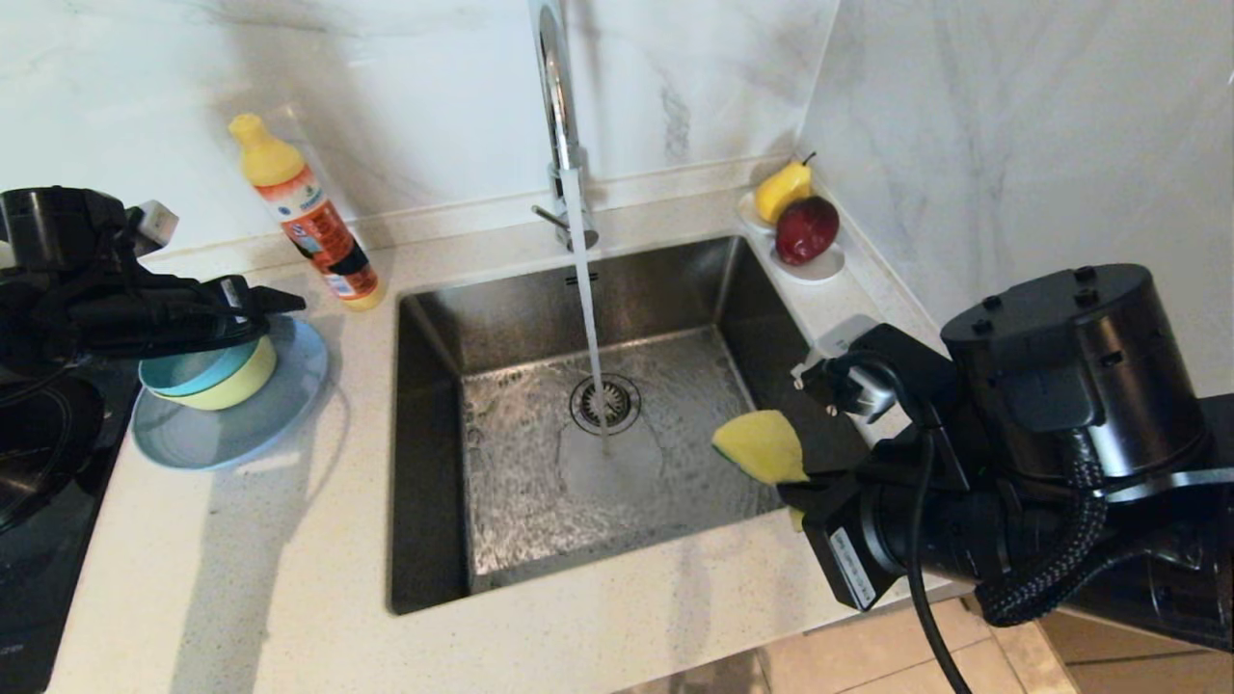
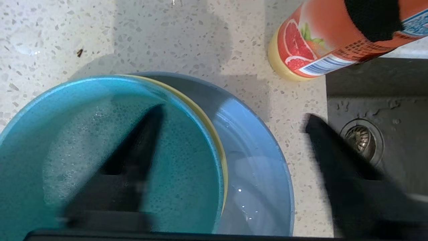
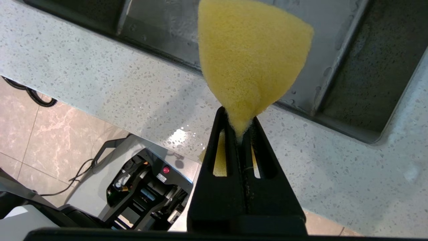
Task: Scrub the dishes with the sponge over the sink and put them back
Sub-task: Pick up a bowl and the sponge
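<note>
Head view, left claw [image 1: 253, 306] apart over bowls, right claw [image 3: 239, 132] clamping sponge [image 3: 249, 57].

Bright, even light leaves soft grey shadows on the speckled counter [image 1: 289, 578], glare glints off the wet sink [image 1: 540, 463], and the left gripper's fingers [image 2: 337, 157] look motion-blurred.

No wording can be made out anywhere. The detergent bottle [image 2: 334, 40] by the sink [image 2: 378, 100] carries a label with a grapefruit picture and a blue-and-white striped panel, its lettering too small to read.
</note>
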Tool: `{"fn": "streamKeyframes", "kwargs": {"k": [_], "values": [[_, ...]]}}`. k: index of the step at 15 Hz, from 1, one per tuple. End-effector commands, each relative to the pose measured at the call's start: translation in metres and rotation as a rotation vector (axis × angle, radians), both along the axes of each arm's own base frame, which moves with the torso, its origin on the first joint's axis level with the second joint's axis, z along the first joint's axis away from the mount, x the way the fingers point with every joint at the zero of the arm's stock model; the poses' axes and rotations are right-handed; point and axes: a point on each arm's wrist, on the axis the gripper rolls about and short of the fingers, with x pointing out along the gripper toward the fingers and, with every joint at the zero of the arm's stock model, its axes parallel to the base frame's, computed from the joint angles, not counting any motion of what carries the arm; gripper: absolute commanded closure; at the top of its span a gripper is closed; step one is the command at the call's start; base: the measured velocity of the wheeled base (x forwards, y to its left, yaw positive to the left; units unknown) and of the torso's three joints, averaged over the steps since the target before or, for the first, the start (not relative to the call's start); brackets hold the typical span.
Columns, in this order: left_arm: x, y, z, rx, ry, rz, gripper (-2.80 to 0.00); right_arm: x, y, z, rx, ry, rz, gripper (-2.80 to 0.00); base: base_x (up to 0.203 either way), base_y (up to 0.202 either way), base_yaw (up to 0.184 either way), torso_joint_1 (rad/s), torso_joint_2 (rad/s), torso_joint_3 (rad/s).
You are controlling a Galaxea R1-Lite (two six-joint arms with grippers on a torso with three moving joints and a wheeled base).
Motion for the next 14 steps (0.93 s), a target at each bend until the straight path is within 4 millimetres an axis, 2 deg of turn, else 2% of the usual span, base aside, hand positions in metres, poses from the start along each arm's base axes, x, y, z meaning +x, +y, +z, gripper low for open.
{"fn": "streamKeyframes", "kwargs": {"k": [1,14], "values": [[-0.001,0.002,-0.001,-0.004,0.011,0.003,0.0,0.001,0.001,-0.001,-0.004,0.003,-0.001,0.0,0.0,0.0,0.0,0.0,0.0,0.0],[0.0,0.013,0.008,0.009,-0.02,0.031,0.0,0.001,0.002,-0.002,-0.008,0.008,0.003,0.0,0.0,0.0,0.0,0.0,0.0,0.0]]}}
